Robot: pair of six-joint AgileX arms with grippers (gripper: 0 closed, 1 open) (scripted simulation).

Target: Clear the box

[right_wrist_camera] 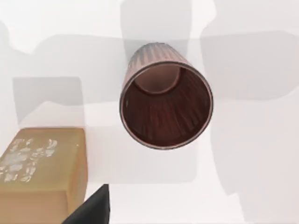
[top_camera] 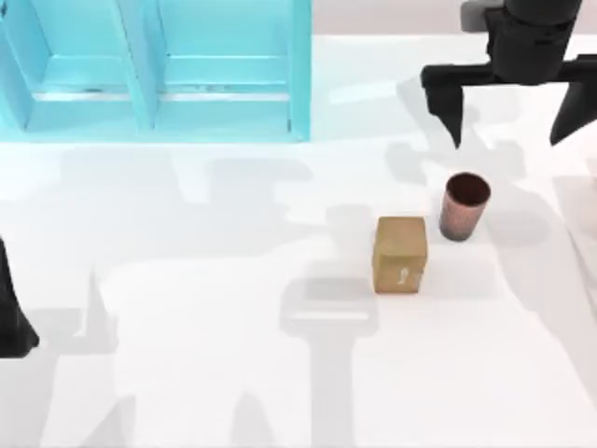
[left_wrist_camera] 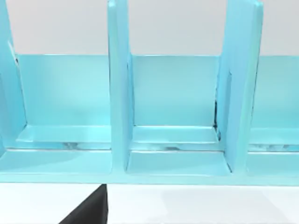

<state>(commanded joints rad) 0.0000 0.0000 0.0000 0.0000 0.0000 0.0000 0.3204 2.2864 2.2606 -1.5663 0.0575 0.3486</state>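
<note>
The cyan box (top_camera: 300, 84) with upright dividers stands at the table's back left, and the compartments I see hold nothing. Its dividers (left_wrist_camera: 119, 93) face me in the left wrist view. A dark red-brown cup (top_camera: 464, 205) stands upright at the right, and its open mouth (right_wrist_camera: 163, 105) appears in the right wrist view. A tan carton (top_camera: 401, 254) lies just left and in front of the cup. My right gripper (top_camera: 508, 138) hangs open behind and above the cup, holding nothing. My left arm (top_camera: 11, 322) is parked at the left edge, one finger (left_wrist_camera: 88, 212) in its wrist view.
The white table (top_camera: 215, 373) stretches wide in front of the cyan box and left of the carton. The carton (right_wrist_camera: 42, 177) lies close beside the cup, a narrow gap between them. The table runs on to the right past the cup.
</note>
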